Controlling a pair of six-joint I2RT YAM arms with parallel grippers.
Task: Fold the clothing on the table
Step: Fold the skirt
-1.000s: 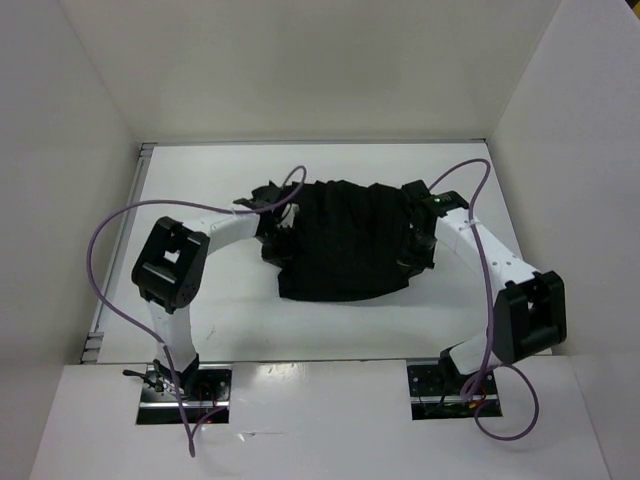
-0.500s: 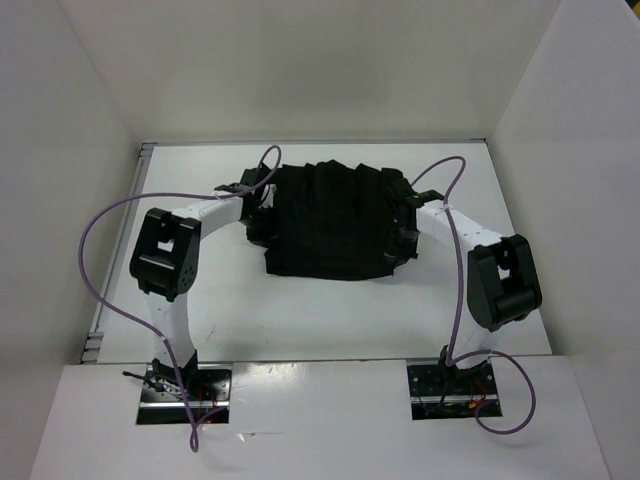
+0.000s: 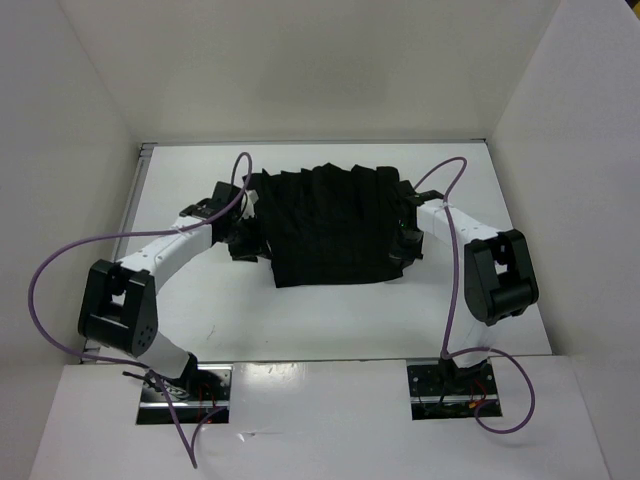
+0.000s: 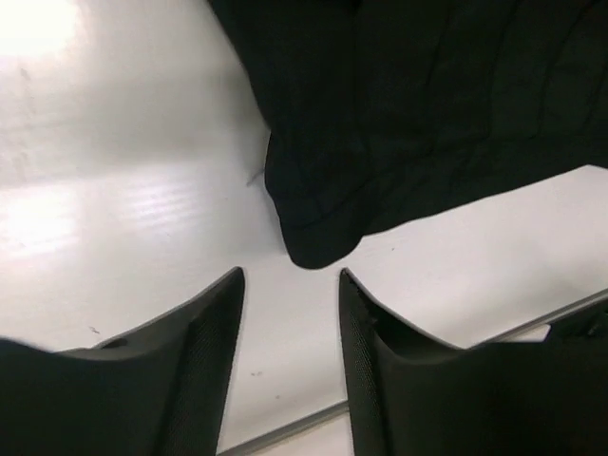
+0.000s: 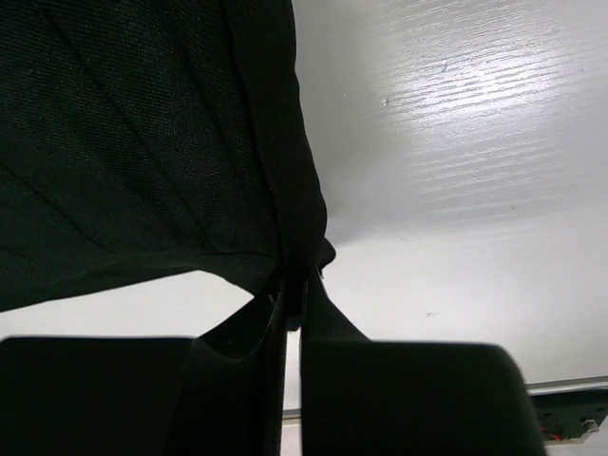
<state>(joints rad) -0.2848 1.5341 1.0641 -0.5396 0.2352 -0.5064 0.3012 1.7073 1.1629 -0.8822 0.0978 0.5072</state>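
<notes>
The soft black pleated fabric garment lay spread out on the plain white rectangular worktop, between the two arms and a little toward its far side. The left tool was spread, with nothing between its fingers, just before a rounded corner of the garment. The right tool was pressed together, pinching the garment's right edge

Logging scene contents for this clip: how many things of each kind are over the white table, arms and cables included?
Soft black pleated fabric garment: 1
White-and-black robot arms: 2 (left, right)
Purple cables: 2 (left, right)
Total: 5
</notes>
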